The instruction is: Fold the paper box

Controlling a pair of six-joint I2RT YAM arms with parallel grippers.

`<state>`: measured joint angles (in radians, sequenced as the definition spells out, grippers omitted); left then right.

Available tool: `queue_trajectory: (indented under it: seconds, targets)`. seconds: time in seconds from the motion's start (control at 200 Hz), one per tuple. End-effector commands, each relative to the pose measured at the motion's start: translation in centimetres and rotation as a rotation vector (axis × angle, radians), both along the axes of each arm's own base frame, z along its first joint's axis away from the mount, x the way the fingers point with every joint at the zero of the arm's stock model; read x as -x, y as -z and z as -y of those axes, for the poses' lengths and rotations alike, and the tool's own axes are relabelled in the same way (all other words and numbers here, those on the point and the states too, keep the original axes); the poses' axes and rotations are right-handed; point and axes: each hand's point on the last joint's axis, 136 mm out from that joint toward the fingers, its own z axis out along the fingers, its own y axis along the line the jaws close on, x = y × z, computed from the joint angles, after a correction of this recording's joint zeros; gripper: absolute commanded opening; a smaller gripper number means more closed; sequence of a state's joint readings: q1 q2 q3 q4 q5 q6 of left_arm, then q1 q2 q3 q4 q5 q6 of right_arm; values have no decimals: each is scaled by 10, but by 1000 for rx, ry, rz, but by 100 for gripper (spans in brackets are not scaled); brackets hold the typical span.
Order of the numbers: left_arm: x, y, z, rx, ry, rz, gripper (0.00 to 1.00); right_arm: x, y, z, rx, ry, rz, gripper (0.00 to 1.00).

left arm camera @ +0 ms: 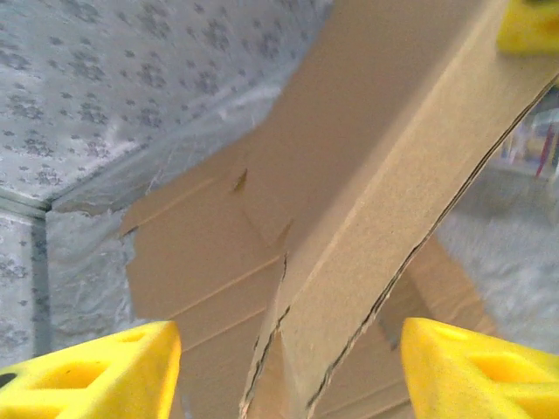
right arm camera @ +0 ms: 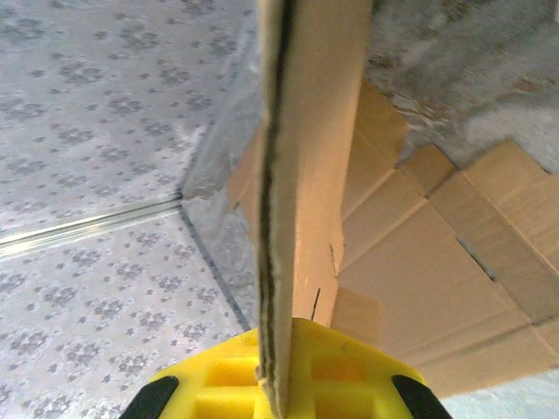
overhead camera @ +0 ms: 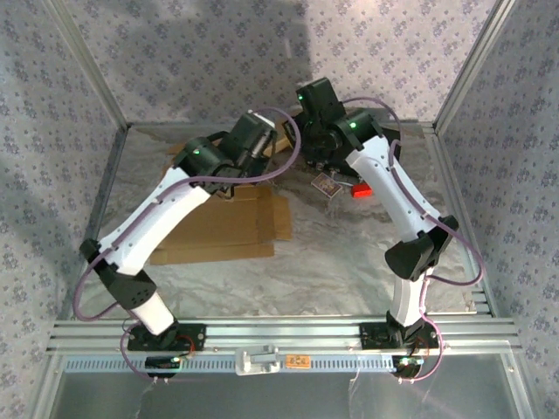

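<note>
Starting from the left, the patterned wall point(overhead camera: 52, 131) closes that side of the table point(overhead camera: 332, 262). The paper box point(overhead camera: 227, 227) lies mostly flat on the left half of the table, running from about the middle toward the back edge. In the top view your left arm point(overhead camera: 166, 209) stretches diagonally over the box and hides its far part. From the left wrist camera you can see one flap point(left arm camera: 367, 175) standing up from the flat panels. The left gripper point(left arm camera: 286, 336) straddles it with its yellow fingers point(left arm camera: 96, 375) wide apart. There is a gap on each side of the cardboard, so it grips nothing. Moving toward the back middle of the table, both wrists crowd close together over the raised flap. There the right gripper point(right arm camera: 279, 367) is clamped on the paper box, with the panel's edge running straight down into its yellow pads point(right arm camera: 332, 371). Just right of the box, near the back edge, a small patterned card point(overhead camera: 326, 184) and a red block point(overhead camera: 361, 190) lie side by side. Both sit tight against your right arm point(overhead camera: 393, 192), which leaves the block in full view. The aluminium rail point(overhead camera: 288, 332) spans the table's near edge.
</note>
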<state>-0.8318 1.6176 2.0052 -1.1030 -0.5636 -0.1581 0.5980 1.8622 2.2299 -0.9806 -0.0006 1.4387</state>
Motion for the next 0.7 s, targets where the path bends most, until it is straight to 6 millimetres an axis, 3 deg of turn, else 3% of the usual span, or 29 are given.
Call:
queue_trajectory:
  seconds: [0.0, 0.08, 0.14, 0.225, 0.295, 0.395, 0.5, 0.61, 0.695]
  targets:
    - [2, -81, -36, 312, -139, 188, 73, -14, -74, 16, -78, -12, 241, 0]
    - [-6, -100, -65, 471, -222, 219, 73, -16, -99, 23, -97, -22, 313, 0]
    - [-18, -100, -91, 564, -310, 206, 71, -13, -118, 28, -111, -32, 360, 0]
    - [-39, -77, -125, 658, -446, 133, 69, -6, -143, 35, -130, -38, 434, 0]
    - [-57, -48, -135, 728, -508, 48, 67, 5, -161, 40, -134, -45, 488, 0]
    - [-86, -4, -126, 812, -511, -43, 65, 22, -178, 49, -140, -44, 529, 0]
    - [-112, 40, -100, 883, -458, -164, 62, 44, -194, 64, -153, -18, 563, 0]
    - [-132, 72, -60, 941, -350, -286, 58, 67, -201, 81, -158, 31, 560, 0]
    - [-133, 94, -24, 959, -249, -374, 55, 83, -195, 94, -161, 93, 521, 0]
